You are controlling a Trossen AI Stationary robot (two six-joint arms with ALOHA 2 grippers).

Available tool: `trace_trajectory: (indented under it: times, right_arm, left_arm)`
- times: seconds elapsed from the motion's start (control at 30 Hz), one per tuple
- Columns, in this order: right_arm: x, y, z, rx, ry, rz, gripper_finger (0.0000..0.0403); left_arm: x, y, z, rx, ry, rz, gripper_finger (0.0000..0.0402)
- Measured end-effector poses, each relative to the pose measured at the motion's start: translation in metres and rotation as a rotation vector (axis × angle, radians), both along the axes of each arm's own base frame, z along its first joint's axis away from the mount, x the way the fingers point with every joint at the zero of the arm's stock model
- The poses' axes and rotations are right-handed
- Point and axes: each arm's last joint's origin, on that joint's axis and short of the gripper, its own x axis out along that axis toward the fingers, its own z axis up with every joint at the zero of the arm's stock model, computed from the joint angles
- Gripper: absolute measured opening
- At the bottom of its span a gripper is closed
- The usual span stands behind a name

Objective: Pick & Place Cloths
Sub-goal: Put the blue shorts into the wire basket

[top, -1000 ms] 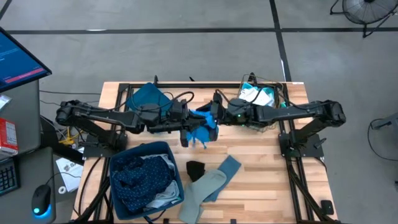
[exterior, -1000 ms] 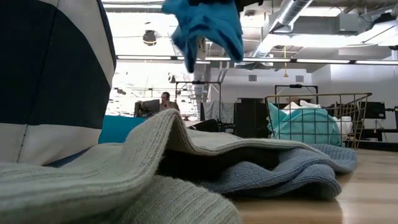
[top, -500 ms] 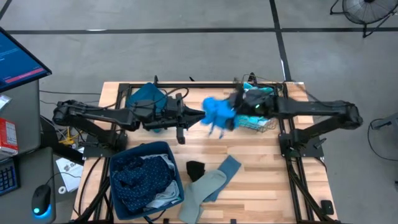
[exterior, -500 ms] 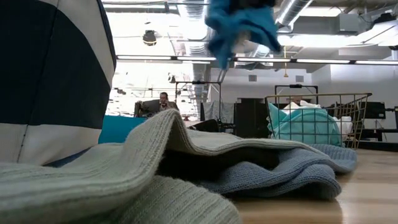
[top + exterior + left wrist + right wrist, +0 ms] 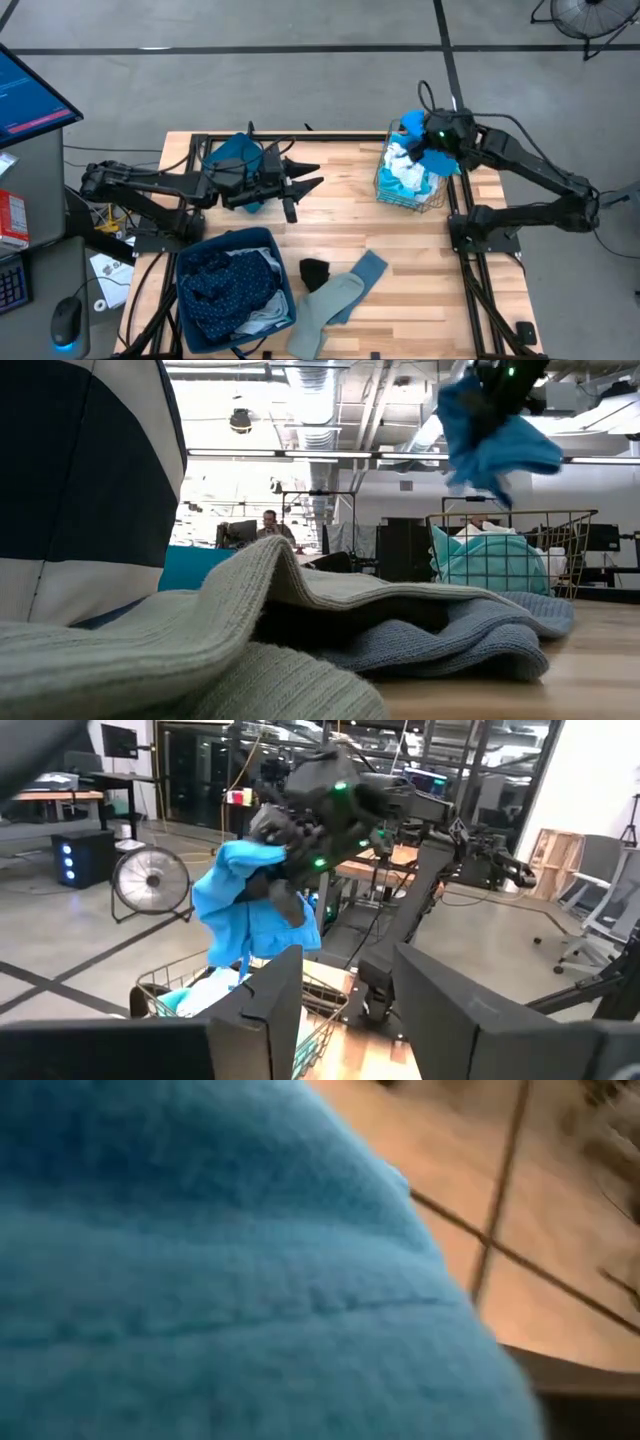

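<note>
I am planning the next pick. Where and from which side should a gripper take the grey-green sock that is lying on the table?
Probably from straight above, pinching the grey-green sock across its narrow width near its middle. It lies flat and long, partly on the grey-blue sock and beside the bin; the middle lies against the grey-blue sock.

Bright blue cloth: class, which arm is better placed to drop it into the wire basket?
Right. The right gripper holds the bright blue cloth above the wire basket. The left gripper is open and empty over mid-table, apart from the basket.
</note>
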Motion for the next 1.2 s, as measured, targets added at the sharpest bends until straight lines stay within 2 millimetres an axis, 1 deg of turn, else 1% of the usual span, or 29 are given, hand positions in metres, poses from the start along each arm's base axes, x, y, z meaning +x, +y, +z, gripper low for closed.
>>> trace_trajectory:
  times: [0.1, 0.17, 0.23, 0.33, 0.47, 0.6, 0.67, 0.8, 0.9, 1.0, 1.1, 1.2]
  right_arm:
    - [0.0, -0.015, -0.01, 0.033, 0.049, -0.063, 0.0002]
    - [0.002, -0.023, -0.022, 0.064, 0.066, -0.073, 0.0002]
    - [0.001, -0.029, -0.04, 0.103, 0.097, -0.092, 0.0001]
    - [-0.003, -0.036, -0.076, 0.183, 0.108, -0.097, 0.0001]
    - [-0.005, -0.038, -0.119, 0.298, 0.009, -0.032, 0.0001]
    - [-0.006, -0.038, -0.152, 0.361, -0.025, -0.025, 0.0001]
    - [-0.006, -0.037, -0.166, 0.382, -0.02, -0.022, 0.0005]
    - [-0.004, -0.04, -0.186, 0.429, 0.022, -0.025, 0.0013]
    - [-0.002, -0.041, -0.194, 0.449, 0.053, -0.026, 0.0023]
    - [0.0, -0.043, -0.192, 0.448, 0.053, -0.021, 0.0044]
    - [0.0, -0.043, -0.182, 0.438, 0.059, 0.003, 0.0075]
    - [0.0, -0.042, -0.165, 0.424, 0.075, 0.036, 0.012]
  left_arm:
    - [0.0, 0.0, 0.0, -0.004, 0.0, 0.0, 0.0136]
    - [0.0, 0.0, 0.0, -0.006, 0.0, -0.002, 0.0134]
    - [0.0, -0.001, 0.0, -0.006, 0.0, -0.003, 0.0132]
    - [0.0, -0.002, -0.001, -0.026, -0.001, -0.009, 0.0132]
    - [0.0, -0.003, -0.001, -0.033, 0.0, -0.01, 0.0131]
    - [0.0, -0.003, -0.001, -0.034, 0.0, -0.01, 0.0133]
    - [0.0, -0.002, -0.001, -0.034, 0.0, -0.007, 0.0134]
    - [0.0, -0.001, -0.001, -0.024, 0.003, -0.005, 0.0134]
    - [0.0, 0.0, -0.002, -0.022, 0.011, -0.001, 0.0134]
    - [0.0, 0.0, -0.003, -0.021, 0.02, 0.0, 0.0134]
    - [0.0, 0.0, -0.003, -0.02, 0.022, 0.0, 0.0134]
    - [0.0, 0.0, -0.004, -0.018, 0.027, 0.0, 0.0134]
